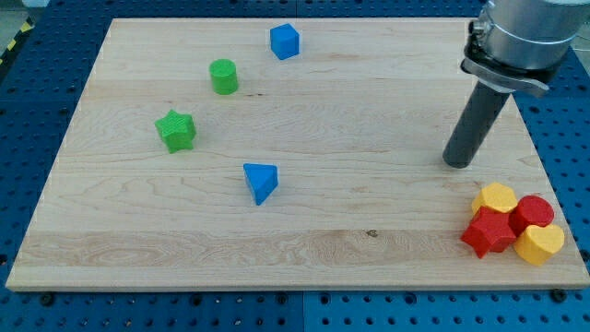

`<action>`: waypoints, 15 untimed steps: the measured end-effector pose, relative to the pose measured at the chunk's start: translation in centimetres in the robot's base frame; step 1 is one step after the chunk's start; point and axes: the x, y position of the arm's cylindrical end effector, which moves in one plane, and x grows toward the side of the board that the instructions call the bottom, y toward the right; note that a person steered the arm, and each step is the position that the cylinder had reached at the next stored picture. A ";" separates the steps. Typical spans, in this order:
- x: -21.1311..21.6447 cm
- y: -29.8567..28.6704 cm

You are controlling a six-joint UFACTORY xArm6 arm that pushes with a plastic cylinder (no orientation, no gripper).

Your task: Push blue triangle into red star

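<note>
Since the target sits packed among other blocks, most of the risk lies at the view's bottom right.

Red star (488,232): it lies near the board's bottom-right corner, touching a yellow block (495,197) above it, a red cylinder-like block (532,213) to its upper right and a yellow heart-like block (540,244) to its right. A hard arrival of the triangle would likely scatter this cluster or shove a piece off the wooden board (369,258), since the edge is near.

Blue triangle (261,181): it stands alone near the board's middle, well apart from the star, with bare wood between them. Being wedge-shaped, it may spin or slip sideways off the rod if contact lands off-centre, and so drift toward the board's bottom edge on the long run.

My tip (456,163): it rests on the board at the view's right, above the cluster and well apart from the triangle, touching no block. There are no jaws on it to open or close, just a bare rod carrying nothing. It stands on the wrong side of the triangle, so I judge it must circle to the triangle's left; a careless path could clip the triangle early.

Green star (175,130): left of the triangle, it could be nudged while I swing round.

Green cylinder (223,77): farther up, low risk.

Blue cube (285,41): near the top edge, out of the way.
</note>
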 end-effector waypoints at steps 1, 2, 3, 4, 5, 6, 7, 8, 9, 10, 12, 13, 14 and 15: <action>0.1 -0.9; 0.3 -2.0; 0.3 -4.7; 0.3 -7.1; 0.3 -8.6; 0.3 -10.2; 0.3 -12.6; 0.3 -14.6; 0.3 -16.5; 0.3 -19.9; 0.2 -22.2; 0.2 -22.2; 0.5 -23.6; 0.5 -25.1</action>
